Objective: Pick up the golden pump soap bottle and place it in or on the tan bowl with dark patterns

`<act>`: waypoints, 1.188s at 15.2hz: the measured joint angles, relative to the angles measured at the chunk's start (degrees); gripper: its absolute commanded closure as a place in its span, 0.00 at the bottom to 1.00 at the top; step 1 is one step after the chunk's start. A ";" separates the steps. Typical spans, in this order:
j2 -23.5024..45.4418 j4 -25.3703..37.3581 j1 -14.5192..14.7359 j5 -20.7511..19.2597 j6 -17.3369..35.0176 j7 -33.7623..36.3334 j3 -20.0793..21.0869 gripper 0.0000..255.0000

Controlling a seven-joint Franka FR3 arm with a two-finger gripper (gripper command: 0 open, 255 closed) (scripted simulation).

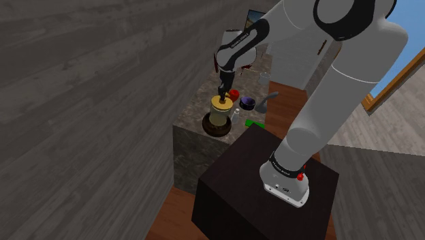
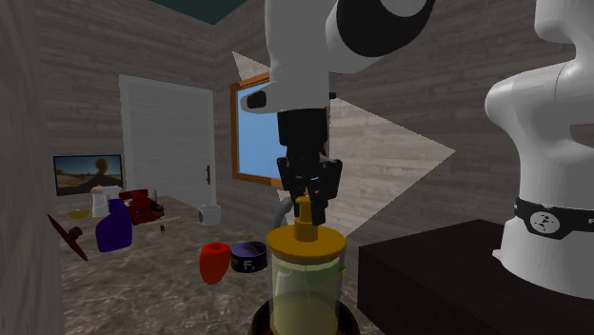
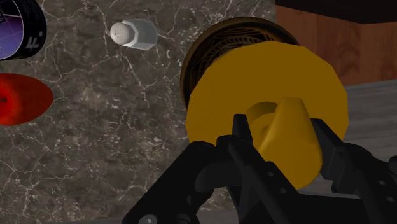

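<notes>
Stone counter [image 3: 114,140], pump bottle [image 3: 267,108] clasped between jaws

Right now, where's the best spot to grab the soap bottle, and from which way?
By the slim pump on top, coming straight down. The soap bottle stands upright in the bowl, and its body looks too wide for the fingers, while the pump fits between them. The gripper clasps it just so.
</notes>
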 measured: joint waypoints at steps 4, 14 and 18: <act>0.07 -0.04 0.00 0.02 0.13 -0.01 0.00 0.00; -3.75 2.53 0.14 -0.80 -6.02 0.66 0.15 0.00; -4.63 3.04 0.18 -0.99 -7.52 0.83 0.22 0.00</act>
